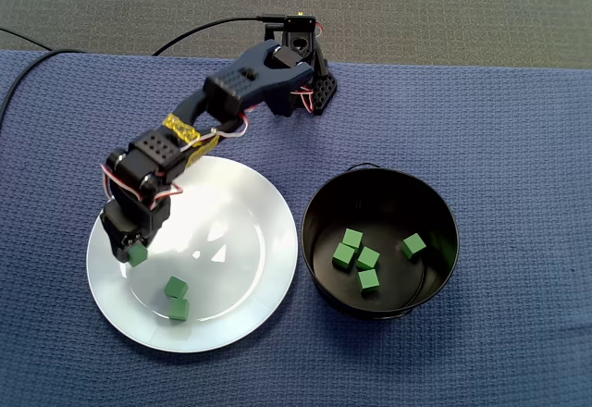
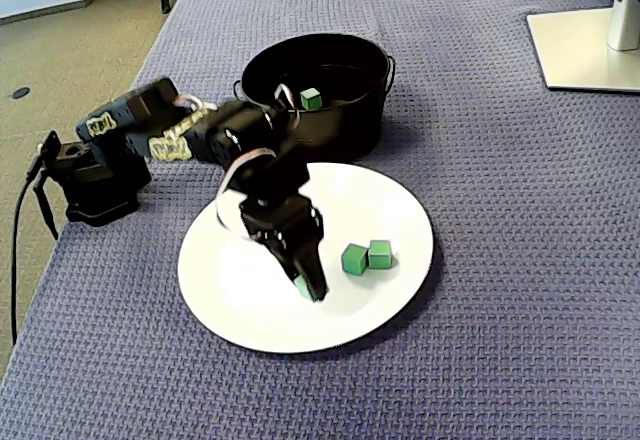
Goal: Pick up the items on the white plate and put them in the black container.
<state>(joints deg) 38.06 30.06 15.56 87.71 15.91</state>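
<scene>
Over round white plate [image 1: 242, 231]: found black two-finger gripper [image 1: 135, 252] nipped on small green cube [image 1: 139, 257] (two other green cubes [image 1: 176, 288] nearby). Judged mid-pick; requires lift next, then carry to round black container [image 1: 370, 190].

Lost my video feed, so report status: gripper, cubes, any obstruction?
Gripper shut on one green cube, at the white plate. Two loose cubes left on plate, five dropped cubes in black pot. Nothing between plate and pot.
</scene>
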